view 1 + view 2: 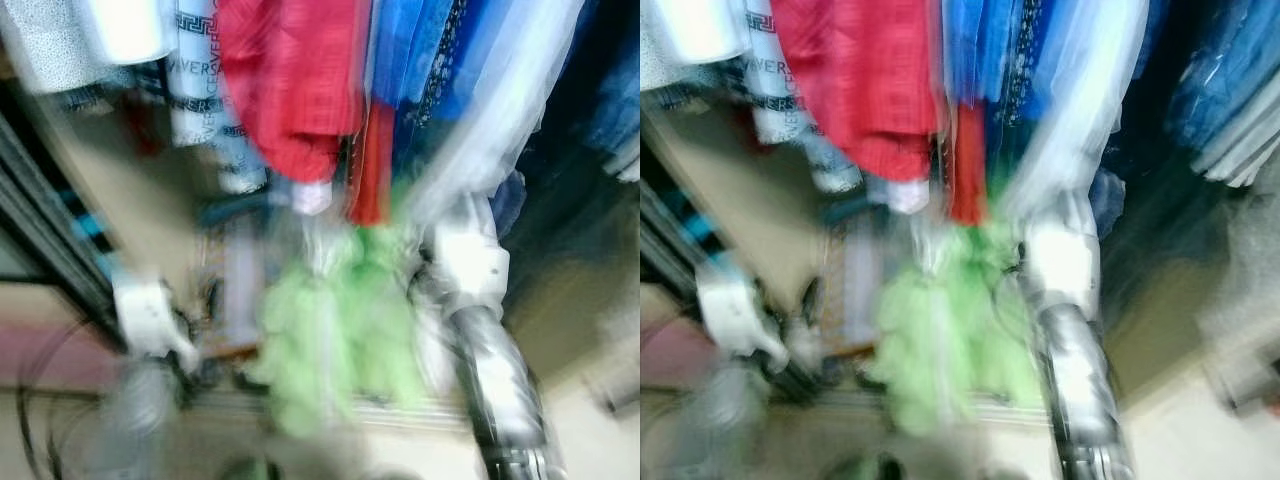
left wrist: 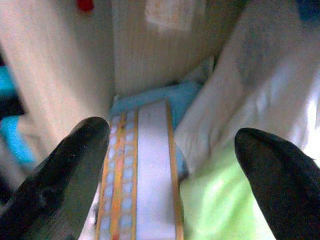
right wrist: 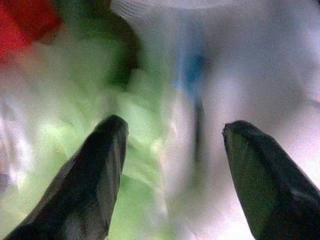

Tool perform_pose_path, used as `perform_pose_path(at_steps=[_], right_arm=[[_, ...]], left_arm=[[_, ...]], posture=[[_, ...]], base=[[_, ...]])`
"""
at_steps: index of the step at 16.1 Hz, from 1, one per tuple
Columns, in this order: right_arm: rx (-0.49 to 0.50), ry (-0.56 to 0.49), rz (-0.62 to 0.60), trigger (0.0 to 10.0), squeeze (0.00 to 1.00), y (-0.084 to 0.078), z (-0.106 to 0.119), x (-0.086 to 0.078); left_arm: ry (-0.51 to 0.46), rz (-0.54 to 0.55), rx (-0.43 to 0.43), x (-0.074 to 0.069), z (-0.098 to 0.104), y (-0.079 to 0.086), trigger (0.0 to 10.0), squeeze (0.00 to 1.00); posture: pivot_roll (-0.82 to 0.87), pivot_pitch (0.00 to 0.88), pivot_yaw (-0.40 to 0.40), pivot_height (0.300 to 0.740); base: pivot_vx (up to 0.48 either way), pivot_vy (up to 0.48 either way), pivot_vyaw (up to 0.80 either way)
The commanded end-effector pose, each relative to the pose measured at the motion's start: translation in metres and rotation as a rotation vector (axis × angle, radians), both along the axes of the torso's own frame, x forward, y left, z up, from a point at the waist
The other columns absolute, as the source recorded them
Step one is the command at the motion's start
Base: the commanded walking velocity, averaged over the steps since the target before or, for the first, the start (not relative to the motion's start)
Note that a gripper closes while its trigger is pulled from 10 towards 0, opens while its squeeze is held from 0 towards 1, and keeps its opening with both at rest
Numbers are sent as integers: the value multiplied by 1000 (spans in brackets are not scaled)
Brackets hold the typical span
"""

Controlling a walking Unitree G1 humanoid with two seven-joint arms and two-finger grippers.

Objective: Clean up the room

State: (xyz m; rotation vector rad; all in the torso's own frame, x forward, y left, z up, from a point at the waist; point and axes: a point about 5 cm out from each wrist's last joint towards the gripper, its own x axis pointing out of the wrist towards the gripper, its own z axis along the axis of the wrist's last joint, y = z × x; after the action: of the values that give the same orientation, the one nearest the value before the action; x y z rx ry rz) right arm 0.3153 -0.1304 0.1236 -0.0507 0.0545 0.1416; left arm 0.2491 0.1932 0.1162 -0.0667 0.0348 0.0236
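Note:
The head views are blurred. A light green garment (image 1: 335,330) hangs low in an open wardrobe, between my two arms. My right arm (image 1: 470,265) reaches up beside its right edge; in the right wrist view the right gripper (image 3: 175,125) is open, with green cloth (image 3: 135,120) and white cloth (image 3: 260,75) beyond its fingers. My left arm (image 1: 150,320) is raised at the lower left. The left gripper (image 2: 172,135) is open, and a white strip with orange edges and a blue pattern (image 2: 142,175) runs between its fingers. Nothing is held.
A red garment (image 1: 295,80), blue garments (image 1: 430,60), a white sheer one (image 1: 510,110) and a printed white one (image 1: 200,90) hang above. A wooden wardrobe wall (image 2: 60,75) stands close on the left. Dark sliding-door rails (image 1: 50,230) run at the left.

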Motion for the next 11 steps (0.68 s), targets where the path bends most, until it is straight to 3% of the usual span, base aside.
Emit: perform_pose_path(at_steps=[1,4,7,8,9,10,11], right_arm=[[-1,-21,49,10000,0,4,-23,-20],[52,21,163,10000,0,12,-30,-31],[7,11,218,10000,0,12,-28,-27],[-67,-40,181,10000,0,6,-27,-25],[-77,-66,152,10000,0,2,-25,-23],[-13,-55,127,10000,0,-4,-24,-23],[-16,-70,72,10000,0,-10,-18,-21]], left_arm=[[58,26,30,-23,-19,5,10000,0],[61,1,63,-25,-19,5,10000,0],[74,-63,103,-26,-12,2,10000,0],[73,-76,122,-32,-15,-3,10000,0],[64,-73,135,-35,-14,-5,10000,0],[53,-41,136,-39,-12,-3,10000,0],[37,-10,150,-40,-6,1,10000,0]], posture=[[154,0,-32,740],[172,0,-72,740],[176,0,-117,740],[178,0,-105,740],[178,0,-91,740],[181,0,-75,740],[173,0,-28,740]], base=[[0,0,0],[0,0,0],[0,0,0],[0,0,0],[0,0,0],[0,0,0],[0,0,0]])
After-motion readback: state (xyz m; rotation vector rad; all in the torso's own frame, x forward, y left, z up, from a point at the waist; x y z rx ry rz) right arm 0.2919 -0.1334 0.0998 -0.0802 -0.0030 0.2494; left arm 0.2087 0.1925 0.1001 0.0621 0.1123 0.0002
